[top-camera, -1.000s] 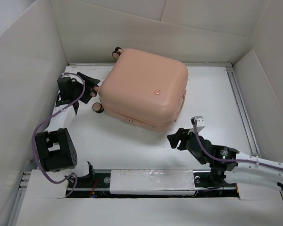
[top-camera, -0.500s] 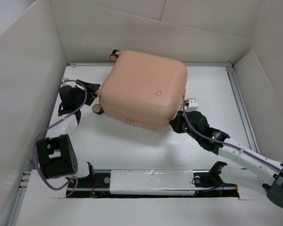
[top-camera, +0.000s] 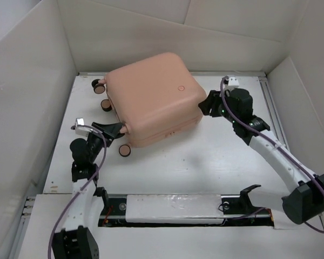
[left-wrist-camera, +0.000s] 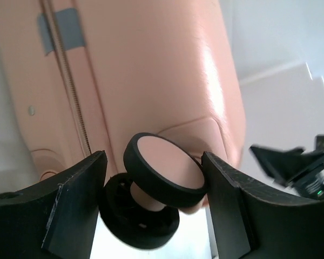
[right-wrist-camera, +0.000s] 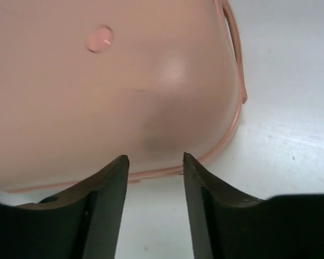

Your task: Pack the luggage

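Top external view: the peach-pink hard-shell suitcase [top-camera: 151, 100] has been turned and shifted toward the rear-left of the white desk [top-camera: 205, 156].

Within the last second the suitcase has rotated, so its black-rimmed caster wheels [left-wrist-camera: 164, 170] now face the left arm. It lies closed, with the round emblem [top-camera: 181, 88] facing up. The left gripper [top-camera: 116, 129] has its jaws spread to either side of one wheel, and contact cannot be confirmed. The right gripper [top-camera: 205, 105] has moved up to the right-hand corner of the shell, jaws apart and holding nothing. The shell is judged to be repositioned only; opening and packing are not yet done.
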`<action>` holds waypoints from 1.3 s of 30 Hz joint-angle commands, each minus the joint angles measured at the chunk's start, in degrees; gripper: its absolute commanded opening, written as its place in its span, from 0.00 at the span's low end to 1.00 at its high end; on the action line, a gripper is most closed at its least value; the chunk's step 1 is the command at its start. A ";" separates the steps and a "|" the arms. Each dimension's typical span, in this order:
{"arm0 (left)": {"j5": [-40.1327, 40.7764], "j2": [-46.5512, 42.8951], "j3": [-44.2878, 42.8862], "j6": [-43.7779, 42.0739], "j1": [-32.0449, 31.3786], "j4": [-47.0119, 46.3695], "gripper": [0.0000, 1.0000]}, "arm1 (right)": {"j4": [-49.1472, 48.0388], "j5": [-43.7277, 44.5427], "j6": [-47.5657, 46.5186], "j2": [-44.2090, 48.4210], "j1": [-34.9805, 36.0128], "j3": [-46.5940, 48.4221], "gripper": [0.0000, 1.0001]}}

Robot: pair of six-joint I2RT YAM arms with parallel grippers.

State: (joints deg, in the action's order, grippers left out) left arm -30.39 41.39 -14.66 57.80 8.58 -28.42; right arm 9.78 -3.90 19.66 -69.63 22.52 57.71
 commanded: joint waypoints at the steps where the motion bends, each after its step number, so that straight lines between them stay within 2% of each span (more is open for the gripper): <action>1: -5.91 -7.79 2.70 -2.69 -0.41 4.42 0.00 | -2.05 -3.84 -3.57 5.27 -0.02 2.59 0.56; 3: -5.20 -11.31 1.13 -3.22 -0.41 7.93 0.00 | -3.09 -3.22 -3.58 11.14 -0.02 -4.49 0.57; 4: -4.59 -11.94 0.08 -3.92 -0.41 8.90 0.00 | -4.23 -3.22 -3.58 13.09 -0.02 -7.58 0.54; 6: -4.59 -11.94 -3.52 -3.92 -0.41 10.23 0.00 | -7.83 -4.70 -4.10 16.44 -0.02 -16.78 0.43; 7: -4.59 -11.94 -4.93 -4.71 -0.41 11.10 0.00 | -11.24 -5.23 -4.10 18.54 -0.02 -19.28 0.31; 8: -4.07 -11.07 -6.25 -5.32 -0.41 11.89 0.00 | -13.02 -5.24 -4.10 18.56 -0.02 -21.48 0.24; 11: -1.87 -9.58 -9.69 -7.08 -0.41 12.60 0.00 | -19.15 -8.04 -4.10 17.78 -0.64 -26.59 0.08; 12: -0.91 -9.57 -9.69 -7.09 -0.41 12.60 0.00 | -21.45 -9.53 -4.97 16.99 -1.42 -27.56 0.06; 13: -0.90 -8.44 -10.56 -8.22 -0.41 12.60 0.00 | -23.73 -12.42 -5.59 16.11 -2.21 -29.13 0.06; 14: -0.90 -7.04 -10.57 -8.23 -0.41 12.60 0.00 | -28.63 -13.84 -5.60 14.01 -2.22 -29.76 0.11; 18: -1.24 -5.70 -9.26 -8.24 -0.41 10.06 0.00 | -38.75 -16.92 -6.13 7.08 -4.32 -30.47 0.42; 19: -1.25 -5.70 -8.03 -7.71 -0.41 9.45 0.00 | -40.09 -17.80 -6.13 5.22 -5.11 -30.47 0.44; 22: -1.77 -7.01 -7.14 -7.70 -0.41 8.91 0.00 | -43.52 -21.05 -6.65 -1.90 -5.65 -27.40 0.47; 30: 1.21 -8.08 -5.74 -12.18 -0.41 12.86 0.00 | -47.13 -21.32 -9.11 -11.58 -6.26 -22.91 0.50; 31: 1.21 -8.08 -5.74 -12.19 -0.41 13.56 0.06 | -47.13 -20.37 -9.11 -11.59 -6.26 -22.30 0.51; 32: 2.08 -7.55 -5.74 -12.88 -0.41 14.18 0.18 | -47.74 -20.36 -9.11 -12.28 -6.79 -22.29 0.51; 34: 3.49 -7.55 -6.26 -14.28 -0.41 16.28 0.46 | -48.28 -19.83 -9.73 -12.29 -6.79 -21.60 0.52; 35: 3.50 -6.94 -6.26 -14.29 -0.41 16.30 0.69 | -48.28 -19.31 -9.73 -12.90 -6.79 -21.07 0.52; 36: 4.19 -6.93 -6.26 -14.82 -0.41 16.30 0.77 | -48.28 -19.30 -10.25 -13.43 -6.79 -21.06 0.52; 37: 4.20 -6.93 -5.65 -14.82 -0.41 16.30 0.82 | -48.28 -19.30 -10.26 -13.95 -7.31 -20.45 0.52; 39: 3.59 -5.53 -5.65 -14.82 -0.41 16.30 0.86 | -48.28 -19.30 -10.26 -15.10 -7.32 -19.66 0.53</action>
State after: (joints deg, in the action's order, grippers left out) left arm -27.11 35.07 -20.95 45.52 8.36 -12.05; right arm -33.45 -23.03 10.72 -83.59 15.75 35.07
